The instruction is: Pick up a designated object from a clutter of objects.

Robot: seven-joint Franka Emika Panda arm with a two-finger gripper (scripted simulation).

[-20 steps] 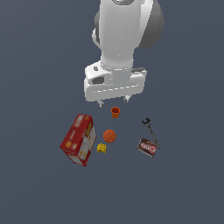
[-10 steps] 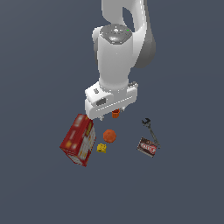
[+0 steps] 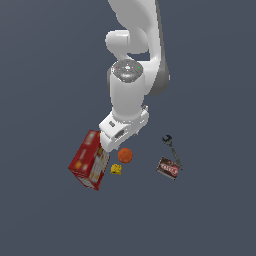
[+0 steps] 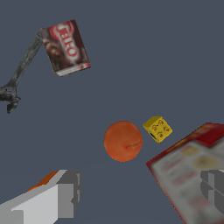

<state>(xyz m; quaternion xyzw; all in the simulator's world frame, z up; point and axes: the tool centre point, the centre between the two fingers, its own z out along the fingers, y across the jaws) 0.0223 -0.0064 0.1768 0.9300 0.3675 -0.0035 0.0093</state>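
So from where I'm sitting, the orange ball (image 4: 123, 141) is resting on the floor right in the middle of the pile, with the tiny yellow block (image 4: 158, 129) just beside it and the big red box (image 4: 197, 170) a little past that. On the other side, well apart, are the red-labelled packet (image 4: 65, 47) and the dark wrench (image 4: 19, 70). The thing that matters: in the wrist view the gripper (image 4: 135, 194) has its fingers spread wide, nothing between them, and the ball sits just off the line joining the two tips rather than squarely between them. One finger (image 4: 61, 199) has a bit of orange behind it, I'd guess the cup. In the exterior view the hand is still short of the ball (image 3: 125, 155). A ball has no long axis, so I'd say I only need to nudge over to centre it, watching the box-side finger.
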